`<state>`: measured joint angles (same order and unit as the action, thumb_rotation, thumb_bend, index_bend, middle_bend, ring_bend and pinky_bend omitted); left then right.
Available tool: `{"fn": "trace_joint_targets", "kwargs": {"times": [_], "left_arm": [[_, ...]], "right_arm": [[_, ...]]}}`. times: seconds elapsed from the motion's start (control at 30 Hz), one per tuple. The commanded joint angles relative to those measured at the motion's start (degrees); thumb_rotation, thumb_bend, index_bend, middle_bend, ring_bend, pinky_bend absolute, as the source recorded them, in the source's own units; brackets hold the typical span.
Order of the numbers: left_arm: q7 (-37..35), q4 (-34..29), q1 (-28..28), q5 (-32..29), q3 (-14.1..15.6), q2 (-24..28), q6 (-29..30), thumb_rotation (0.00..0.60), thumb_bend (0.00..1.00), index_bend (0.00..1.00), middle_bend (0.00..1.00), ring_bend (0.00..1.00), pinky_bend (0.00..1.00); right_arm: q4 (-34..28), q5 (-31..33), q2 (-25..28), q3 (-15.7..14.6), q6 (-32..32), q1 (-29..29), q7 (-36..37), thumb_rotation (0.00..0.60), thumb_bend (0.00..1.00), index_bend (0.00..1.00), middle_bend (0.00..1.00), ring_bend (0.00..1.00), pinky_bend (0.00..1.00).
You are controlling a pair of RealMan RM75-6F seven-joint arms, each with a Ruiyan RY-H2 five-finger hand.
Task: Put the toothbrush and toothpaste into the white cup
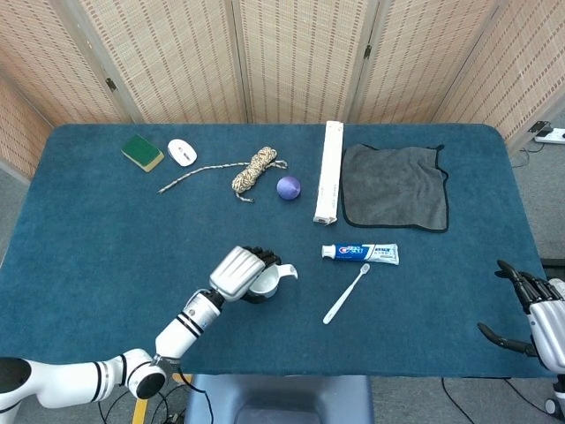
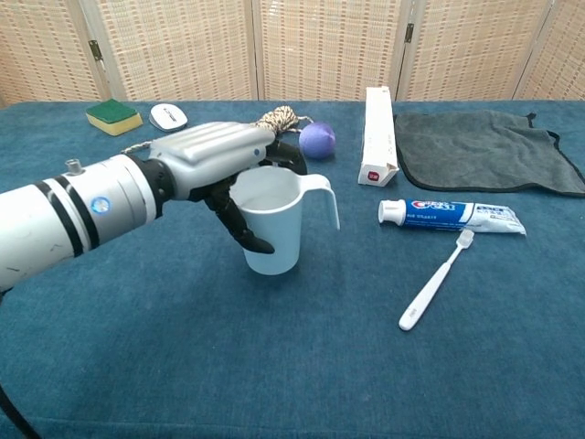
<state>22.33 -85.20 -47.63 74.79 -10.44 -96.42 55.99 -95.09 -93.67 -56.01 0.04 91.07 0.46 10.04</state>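
My left hand (image 1: 240,272) (image 2: 228,165) grips the white cup (image 2: 274,222) (image 1: 267,281) upright, its base at or just above the cloth, left of the toothpaste and toothbrush. The toothpaste tube (image 1: 360,253) (image 2: 451,213) lies flat with its cap to the left. Just below it the white toothbrush (image 1: 345,294) (image 2: 435,280) lies diagonally, bristles toward the tube. My right hand (image 1: 537,311) hangs open at the table's right edge, holding nothing, seen only in the head view.
A long white box (image 1: 329,184) and a grey towel (image 1: 394,185) lie behind the toothpaste. A purple ball (image 1: 289,187), a coil of rope (image 1: 253,170), a white soap-like object (image 1: 181,152) and a green sponge (image 1: 141,152) sit along the back.
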Motion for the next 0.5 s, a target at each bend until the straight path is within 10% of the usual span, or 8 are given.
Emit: {"fn": "trace_joint_targets", "kwargs": {"times": [0.03, 0.5], "left_arm": [[0.87, 1.11, -0.67, -0.56, 0.34, -1.27, -0.65, 0.6, 0.12, 0.39, 0.44, 0.44, 0.57], [1.9, 3.49, -1.95, -1.86, -0.23, -4.67, -0.52, 0.541, 0.12, 0.34, 0.42, 0.41, 0.57]], "right_arm": [[-0.03, 0.01, 0.0, 0.0, 0.13, -0.13, -0.14, 0.6, 0.1, 0.09, 0.24, 0.21, 0.26], [0.33, 0.29, 0.04, 0.12, 0.44, -0.55, 0.31, 0.6, 0.1, 0.09, 0.24, 0.21, 0.26]]}}
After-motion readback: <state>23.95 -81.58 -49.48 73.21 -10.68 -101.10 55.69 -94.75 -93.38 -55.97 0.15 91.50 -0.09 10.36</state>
